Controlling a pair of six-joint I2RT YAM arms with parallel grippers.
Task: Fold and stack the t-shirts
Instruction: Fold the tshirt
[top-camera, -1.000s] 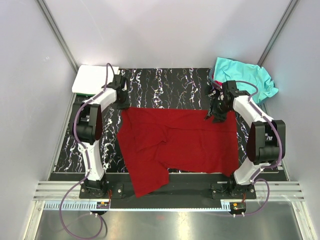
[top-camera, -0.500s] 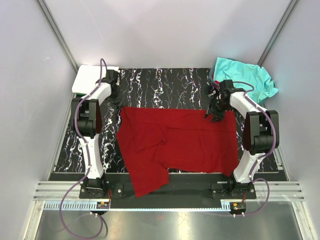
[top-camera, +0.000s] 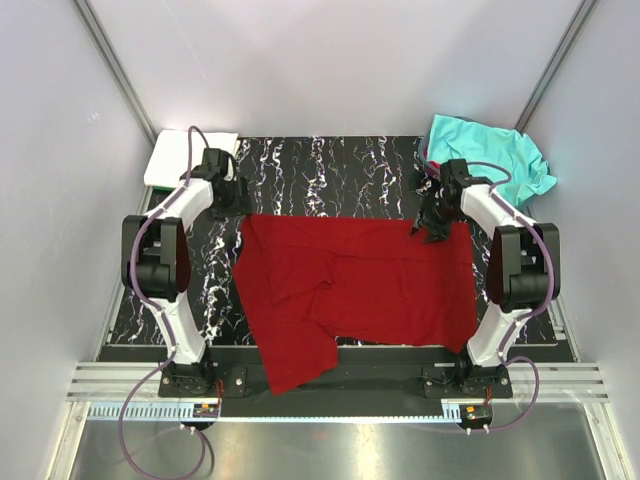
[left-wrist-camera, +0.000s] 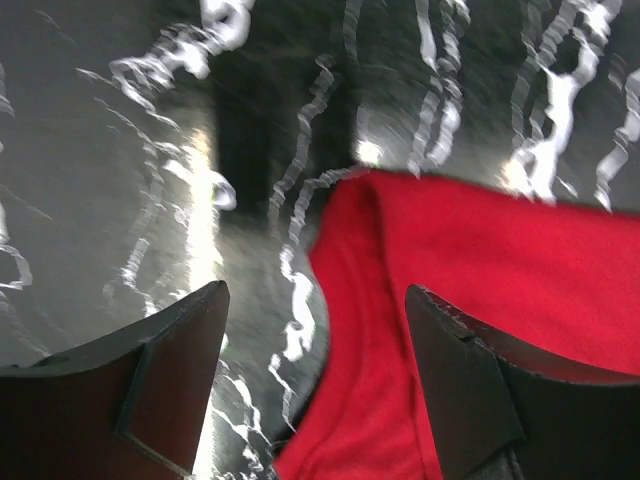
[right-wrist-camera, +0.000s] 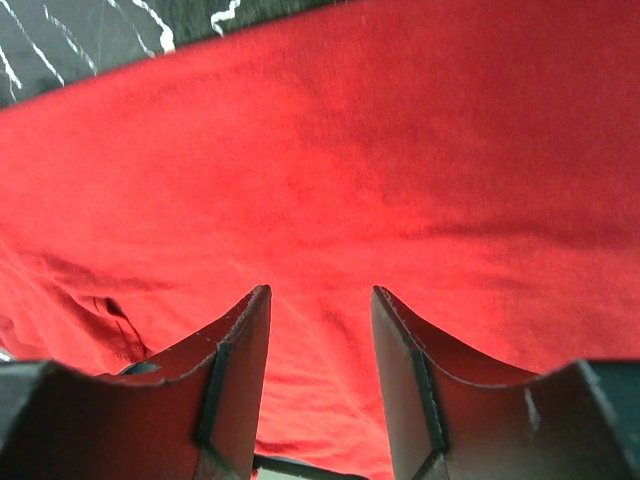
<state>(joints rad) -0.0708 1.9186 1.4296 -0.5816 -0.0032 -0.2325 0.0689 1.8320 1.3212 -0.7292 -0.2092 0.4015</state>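
The dark red t-shirt (top-camera: 350, 285) lies spread over the middle of the black marbled mat (top-camera: 330, 165) on the bench. Its long axis runs left to right, and one flap trails off toward the near edge at the left. Its far hem is a nearly straight line across the mat, with one arm at each end of it. The turquoise t-shirt (top-camera: 490, 160) sits crumpled in the far right corner, well apart from the red one. A white folded shirt (top-camera: 175, 160) rests at the far left corner.

The coming move seems to turn on the far corners. The left pincer (top-camera: 228, 195) is just outside the far left corner, so the cloth lies to its right and toward the near side. The right pincer (top-camera: 432, 222) is over the far right corner, already above red cloth.

The overhead view gives that layout but hides the fingers. The left wrist view shows the left pincer (left-wrist-camera: 315, 300) released, fingers wide, the rounded shirt corner between and beyond them, though blurred. The right wrist view shows the right pincer (right-wrist-camera: 320, 292) also released, with smooth cloth filling the gap. Whether either touches the fabric I cannot tell.
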